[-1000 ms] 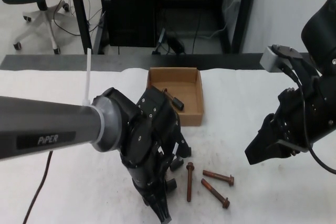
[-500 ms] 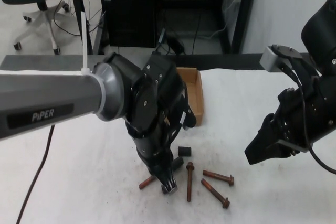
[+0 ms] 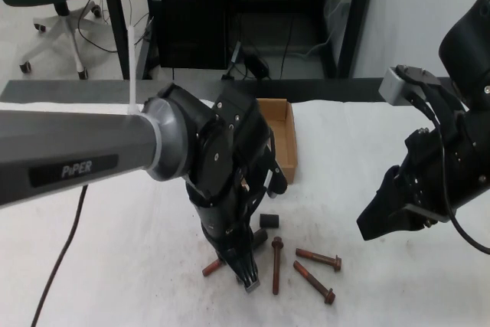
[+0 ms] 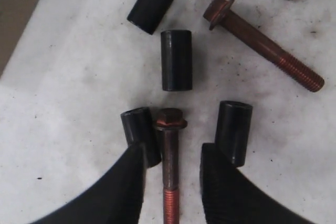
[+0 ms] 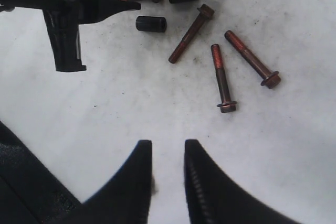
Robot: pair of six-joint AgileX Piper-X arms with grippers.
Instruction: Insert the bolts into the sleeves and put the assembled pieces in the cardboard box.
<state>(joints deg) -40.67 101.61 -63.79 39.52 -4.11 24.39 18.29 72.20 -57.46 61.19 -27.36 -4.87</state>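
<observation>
- Step in hand: picking up a bolt for insertion. Judging from the loose parts, no bolt on the bench sits in a sleeve yet.
- Left gripper (image 4: 172, 151) is open, one finger on each side of the bolt (image 4: 169, 174) at lower centre of the left wrist view. It isn't clamped on it.
- First sleeve (image 4: 138, 129) is partly overlapped by one finger, and second sleeve (image 4: 234, 129) is just beside the other.
- Next move: close on the shank only, clear of both sleeves, then lift.
- Right gripper (image 5: 167, 153) has its fingers slightly parted and is empty, well apart from the parts.
- Cardboard box (image 3: 289, 139) is at upper centre of the high view, behind the left arm.
</observation>
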